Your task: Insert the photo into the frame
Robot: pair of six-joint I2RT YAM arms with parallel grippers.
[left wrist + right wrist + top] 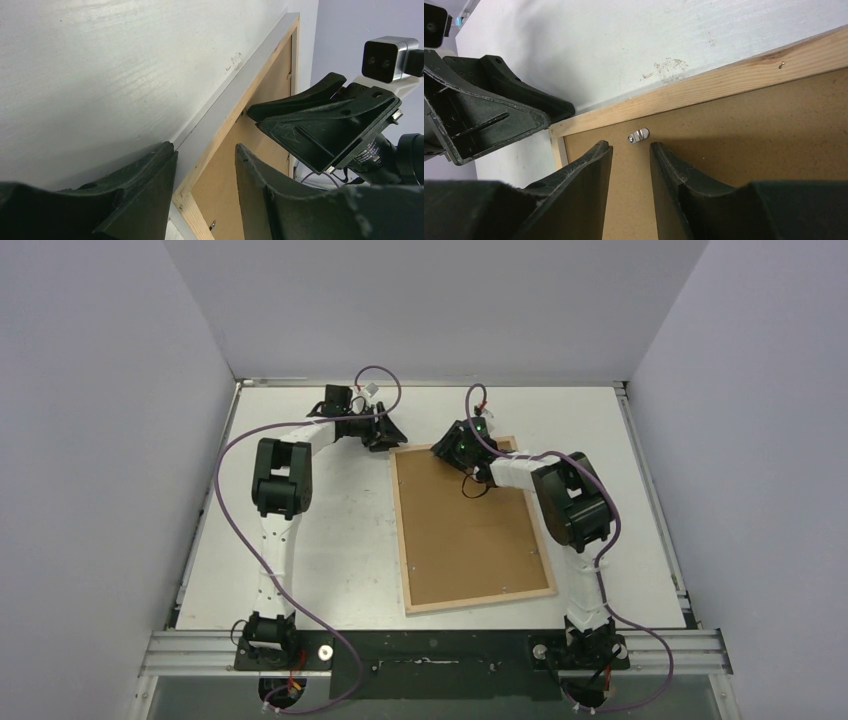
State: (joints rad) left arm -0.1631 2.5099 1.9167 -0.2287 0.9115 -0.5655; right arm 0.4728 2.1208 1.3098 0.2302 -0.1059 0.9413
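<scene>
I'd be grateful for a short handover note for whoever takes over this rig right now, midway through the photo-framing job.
Left gripper: jaws open, either side of a rail of the frame at its far left corner; nothing held.
Right gripper: jaws open just above the backing board, facing a metal tab; nothing held.
The frame lies back up on the table with the board seated in it.
Photo: not in view.
Done: board in place, probably with the photo behind it.
Left, probably: turn the tabs to lock the board in.
</scene>
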